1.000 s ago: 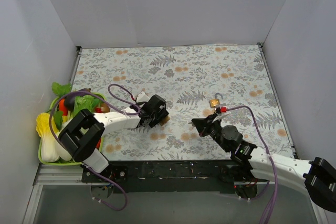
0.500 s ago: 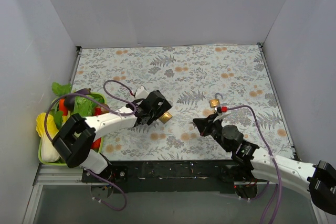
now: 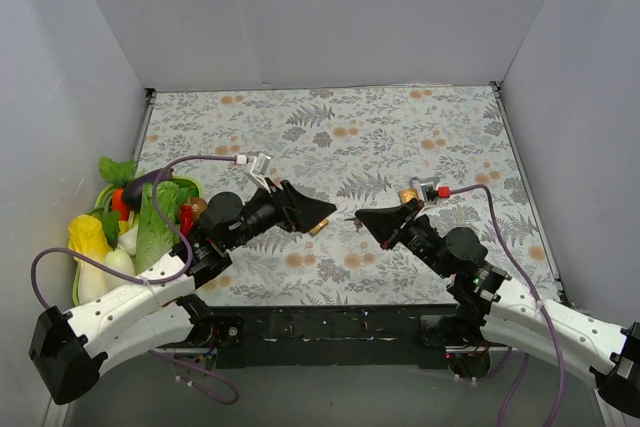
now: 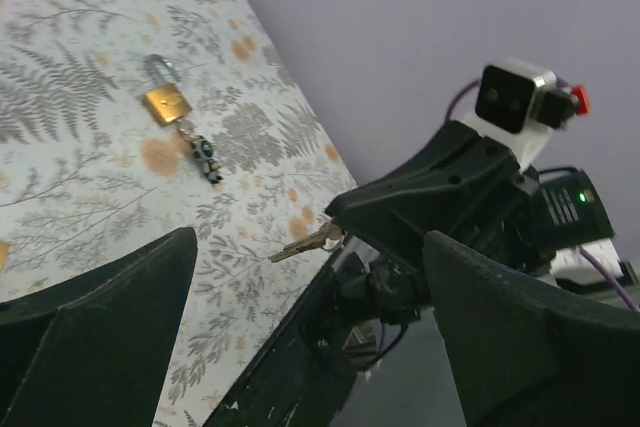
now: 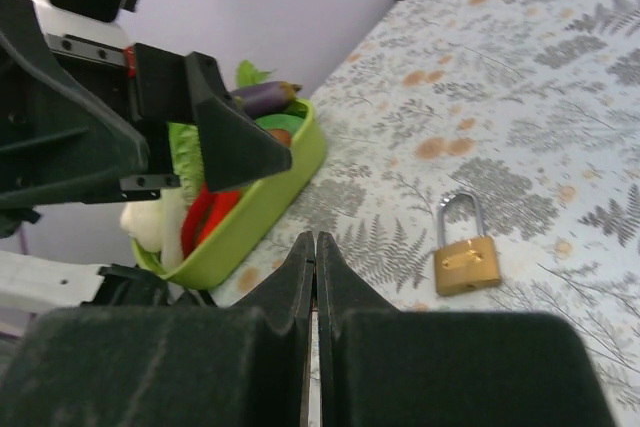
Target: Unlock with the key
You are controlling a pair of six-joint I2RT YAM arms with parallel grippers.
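R hand is clamped tight, fingers pressed flat together. It pinches a silver key at the tips, and in the left wrist view the blade sticks out toward the L arm. L hand is spread wide, fingers far apart, nothing btwn them. The 2 hands point at each other over the middle of the surface, closer to its near edge than its far edge. Their tips are near but apart.

2 brass padlocks lie flat on the surface.
- **Fob padlock:** right of centre, just beside the R hand on the far-edge side. Its shackle is open, one leg out of the body, and points toward the far edge. A small dark fob trails from the body.
- **Bare padlock:** left of centre, just beside the L hand's tips on the near-edge side. Its shackle looks seated.

Key is not yet in either lock; it's held in the gap btwn the 2 hands.

Green tray w/ veg sits at the left edge, toward the near-left corner, behind the L arm.
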